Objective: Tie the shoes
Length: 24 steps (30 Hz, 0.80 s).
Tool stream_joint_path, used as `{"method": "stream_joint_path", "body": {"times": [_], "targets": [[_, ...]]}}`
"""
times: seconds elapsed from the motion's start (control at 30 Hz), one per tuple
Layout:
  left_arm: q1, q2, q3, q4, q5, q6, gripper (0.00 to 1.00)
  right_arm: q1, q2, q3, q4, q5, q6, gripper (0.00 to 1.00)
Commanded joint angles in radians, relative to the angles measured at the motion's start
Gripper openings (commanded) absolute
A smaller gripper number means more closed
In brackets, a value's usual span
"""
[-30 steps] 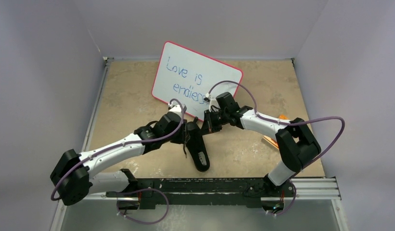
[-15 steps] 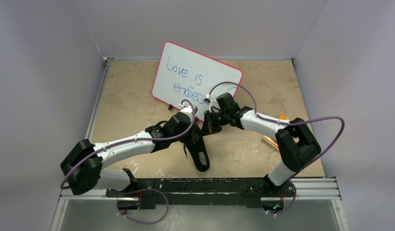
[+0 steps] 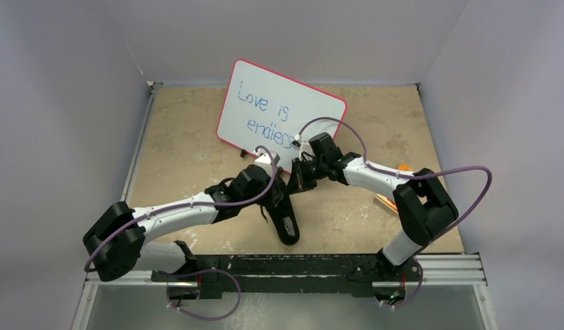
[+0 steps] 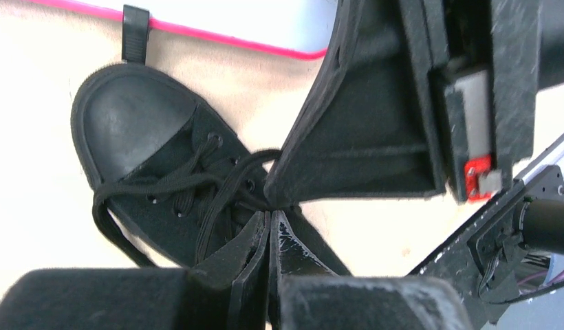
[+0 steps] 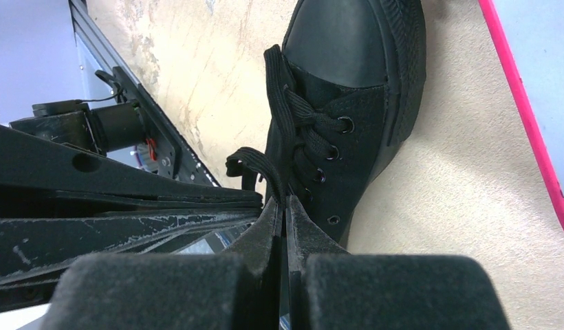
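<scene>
The left arm [image 3: 183, 210] stretches forward and inward, and the right arm [image 3: 375, 177] bends in to meet it. Both sets of jaws are pressed tight together, the two pairs nearly tip to tip.

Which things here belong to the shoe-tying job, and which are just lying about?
In the job: black sneaker, its laces, left gripper and right gripper, both pinched shut on the laces.
Lying about: whiteboard, orange object by the right arm.
</scene>
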Motion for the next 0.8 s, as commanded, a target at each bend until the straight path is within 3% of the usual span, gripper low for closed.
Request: {"method": "stream_joint_path", "body": {"times": [0.0,0.27,0.57,0.77], "targets": [[-0.002,-0.087,-0.082,0.112,0.051,-0.029,0.0,-0.002,-0.026,0.008,0.03,-0.03,0.01,0.0],[-0.003,-0.087,-0.109,0.169,0.06,-0.056,0.0,-0.002,-0.023,0.016,0.028,-0.03,0.007,0.0],[-0.004,0.059,-0.036,0.231,0.14,-0.013,0.03,-0.002,-0.008,0.035,0.028,-0.031,0.005,0.0],[-0.003,0.039,-0.057,0.263,0.12,-0.003,0.13,-0.002,-0.007,0.035,0.032,-0.03,0.009,0.0]]}}
